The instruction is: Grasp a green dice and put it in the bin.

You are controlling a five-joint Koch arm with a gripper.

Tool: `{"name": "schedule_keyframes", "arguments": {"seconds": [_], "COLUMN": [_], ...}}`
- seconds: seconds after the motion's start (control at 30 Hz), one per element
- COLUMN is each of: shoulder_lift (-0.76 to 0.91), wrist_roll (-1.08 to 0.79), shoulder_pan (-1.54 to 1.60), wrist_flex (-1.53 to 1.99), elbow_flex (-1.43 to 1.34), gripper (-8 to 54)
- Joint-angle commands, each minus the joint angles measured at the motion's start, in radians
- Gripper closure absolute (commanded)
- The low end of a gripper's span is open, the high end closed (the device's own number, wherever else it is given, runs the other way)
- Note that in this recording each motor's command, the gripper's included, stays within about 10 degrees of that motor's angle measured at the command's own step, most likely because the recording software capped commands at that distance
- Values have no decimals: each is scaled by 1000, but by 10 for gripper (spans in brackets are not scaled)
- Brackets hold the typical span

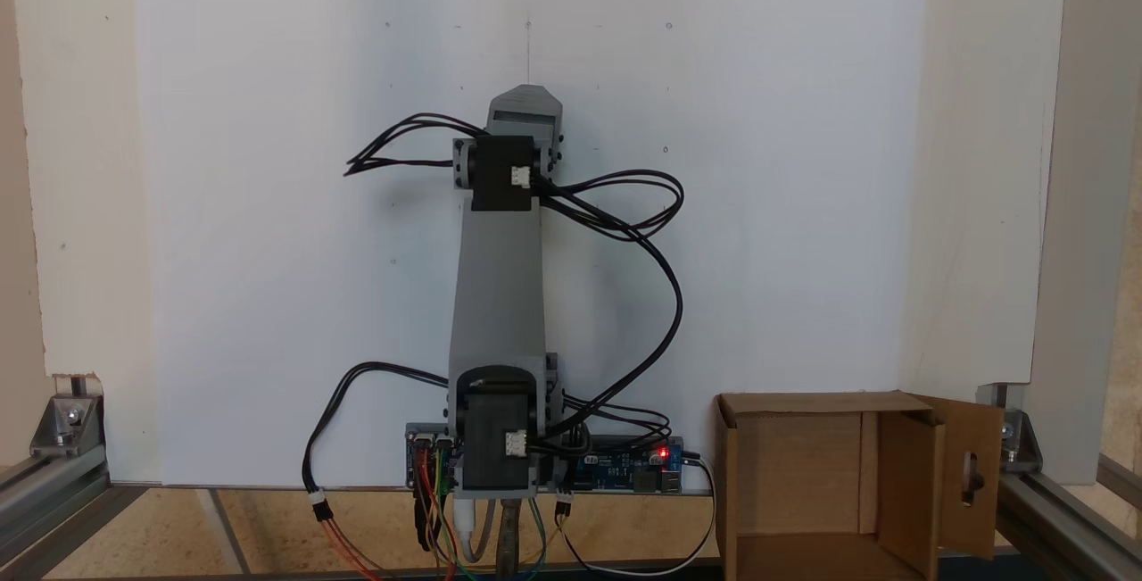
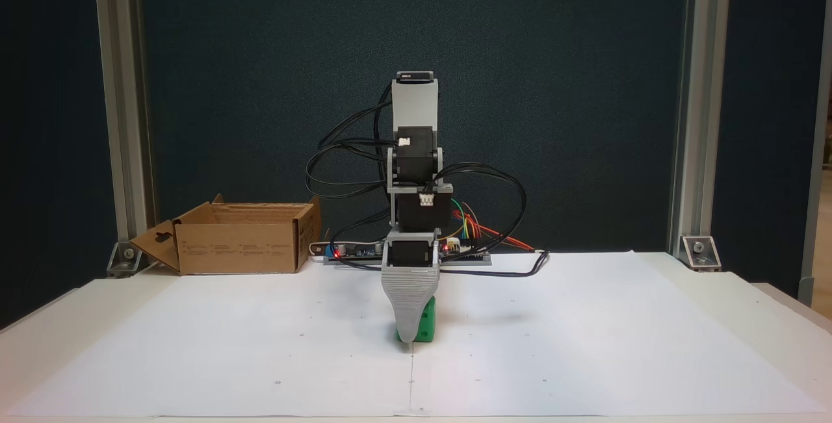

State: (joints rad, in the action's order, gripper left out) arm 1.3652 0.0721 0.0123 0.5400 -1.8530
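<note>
In a fixed view, the cardboard bin (image 2: 244,238) sits far off at the left, and the green dice (image 2: 424,327) rests on the white paper (image 2: 585,345) in the middle. The grey gripper (image 2: 408,335) reaches down right in front of the dice, but its jaws line up, so how wide it is cannot be told. The dice could slip out and roll away if the grip only catches a rounded edge.

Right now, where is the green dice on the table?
In a fixed view, the green dice sits on the white paper near its middle, directly behind the gripper, far right of the bin.
</note>
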Motion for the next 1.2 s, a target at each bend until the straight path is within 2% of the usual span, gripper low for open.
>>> {"name": "schedule_keyframes", "arguments": {"seconds": [0.0, 0.17, 0.37, 0.53, 0.7, 0.87, 1.0, 1.17], "shoulder_lift": [3, 3, 26, 186, 334, 339, 341, 339], "wrist_roll": [32, 29, 28, 29, 29, 29, 28, -75], "shoulder_pan": [-3, -15, -26, -29, -18, -34, -103, -418], "wrist_flex": [-8, -8, 25, 253, 524, 797, 968, 904], "elbow_flex": [18, 18, 18, 86, 310, 623, 663, 669], "gripper": [175, 340, 341, 341, 341, 341, 341, 341]}}
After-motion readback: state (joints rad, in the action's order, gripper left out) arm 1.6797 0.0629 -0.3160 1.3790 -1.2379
